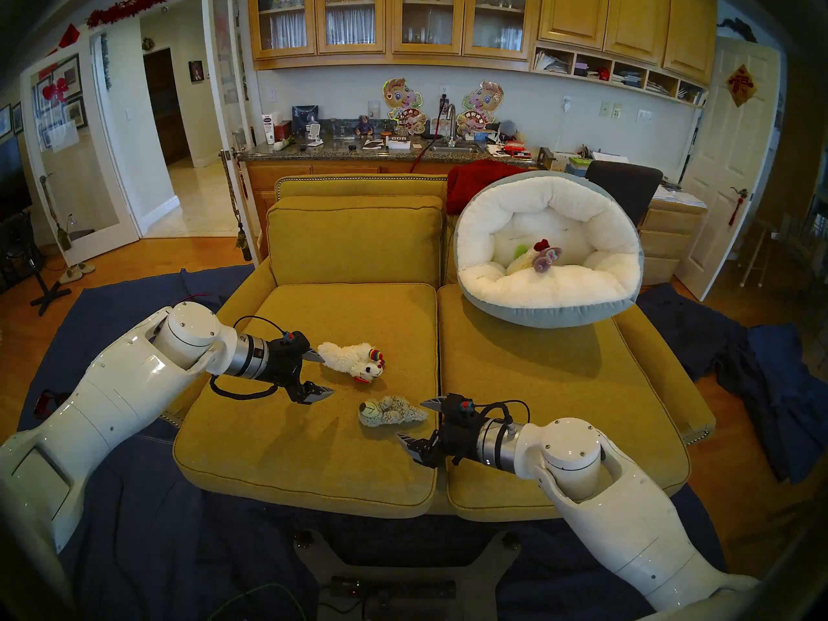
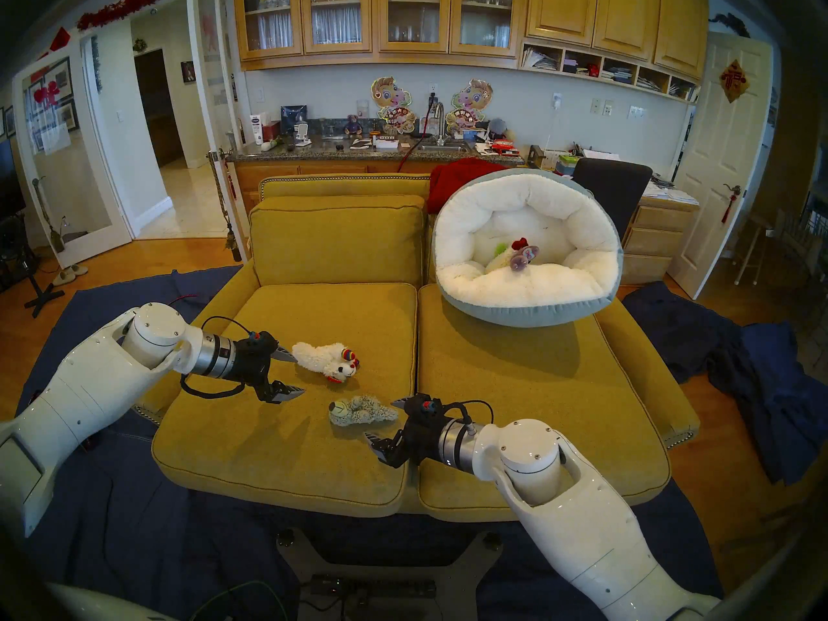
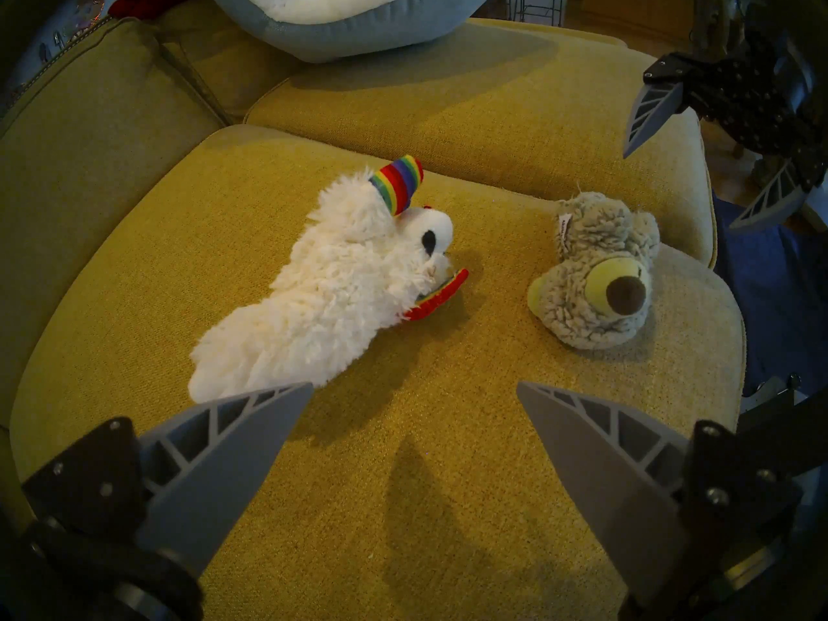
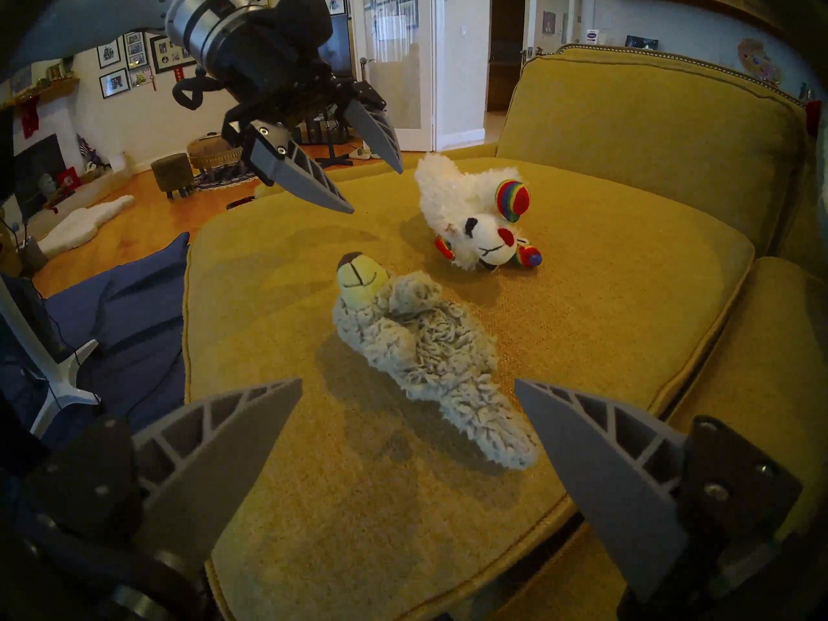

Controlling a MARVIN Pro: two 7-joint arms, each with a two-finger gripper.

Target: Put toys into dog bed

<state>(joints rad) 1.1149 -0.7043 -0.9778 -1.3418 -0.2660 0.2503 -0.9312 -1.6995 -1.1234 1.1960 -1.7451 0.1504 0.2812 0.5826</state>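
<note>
The white lamb with rainbow ears (image 1: 351,361) (image 3: 322,288) (image 4: 470,212) lies on the left seat cushion. The shaggy beige animal (image 1: 390,411) (image 3: 596,270) (image 4: 416,342) lies nearer the front, by the seam between the cushions. My left gripper (image 1: 323,372) (image 3: 414,385) is open and empty, just left of the lamb's tail end. My right gripper (image 1: 414,420) (image 4: 407,382) is open and empty, right at the beige animal's rear. The dog bed (image 1: 551,203) leans at the back right. In it lie a lamb with dark-red ears (image 1: 531,259), a purple animal (image 1: 547,257) and a lime-green cactus (image 1: 519,250).
The mustard-yellow sofa (image 1: 358,239) holds everything. A red cloth (image 1: 475,181) hangs over its back behind the bed. Dark blue blankets (image 1: 770,373) cover the floor around it. A kitchen counter (image 1: 358,147) stands behind the sofa.
</note>
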